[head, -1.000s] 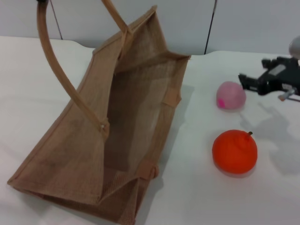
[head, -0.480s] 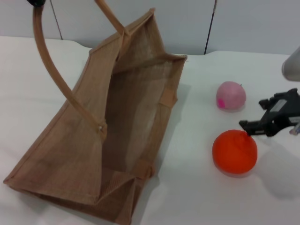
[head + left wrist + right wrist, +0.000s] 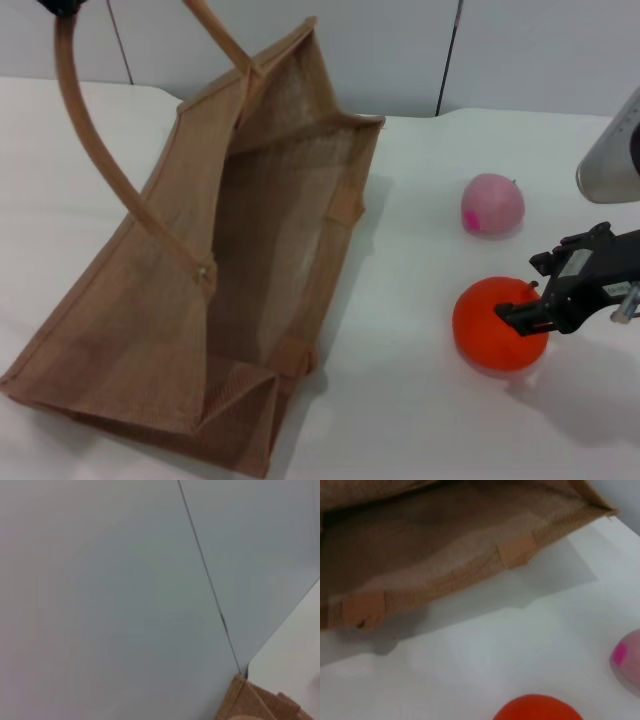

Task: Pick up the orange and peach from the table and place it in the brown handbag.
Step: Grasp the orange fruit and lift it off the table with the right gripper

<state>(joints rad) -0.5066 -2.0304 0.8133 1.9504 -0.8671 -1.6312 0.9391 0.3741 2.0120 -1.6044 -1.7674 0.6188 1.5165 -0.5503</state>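
Right claw [image 3: 520, 315] hangs spread at the orange [image 3: 498, 323] near the surface's right edge; smooth, round, likely slippery, so grip its widest middle.

The brown handbag [image 3: 250, 250] is coarse woven jute, matt and rough, with smoother round cane-like handles [image 3: 110, 170] and stitched edge bands. The orange [image 3: 495, 325] has a smooth, slightly satin skin of even colour, while the peach [image 3: 492, 204] looks soft and matt. The table [image 3: 420, 400] is a smooth, matt white surface. The right gripper [image 3: 535, 300] is matt black, apparently plastic.
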